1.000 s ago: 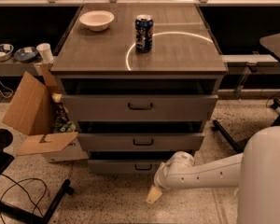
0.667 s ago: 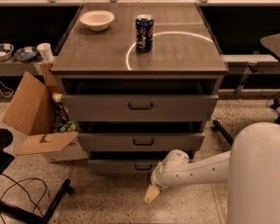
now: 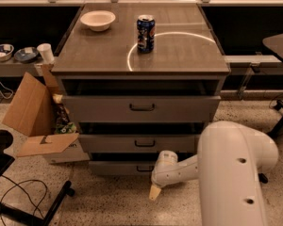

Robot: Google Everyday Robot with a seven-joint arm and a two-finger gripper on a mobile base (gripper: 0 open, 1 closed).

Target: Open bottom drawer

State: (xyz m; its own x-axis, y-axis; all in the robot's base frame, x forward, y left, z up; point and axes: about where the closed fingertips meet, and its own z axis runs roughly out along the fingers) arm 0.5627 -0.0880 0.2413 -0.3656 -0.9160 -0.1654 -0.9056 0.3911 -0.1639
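Observation:
The bottom drawer (image 3: 118,167) is the lowest and narrowest grey front of the three in the metal cabinet, with a small black centre handle (image 3: 144,168). It stands a little out from the cabinet, like the two drawers above it. My gripper (image 3: 155,190) hangs at the end of the white arm, low above the floor, just below and to the right of that handle. One tan fingertip (image 3: 154,192) points down at the floor, apart from the drawer front.
A blue soda can (image 3: 145,33) and a white bowl (image 3: 98,20) stand on the cabinet top (image 3: 179,55). An open cardboard box (image 3: 37,121) sits left of the cabinet. A black chair base (image 3: 23,206) and cables lie at lower left. A dark table (image 3: 280,46) stands at right.
The arm has swung left, bringing the gripper closer under the bottom drawer's handle. The white arm link fills more of the lower right. The drawers have not moved.

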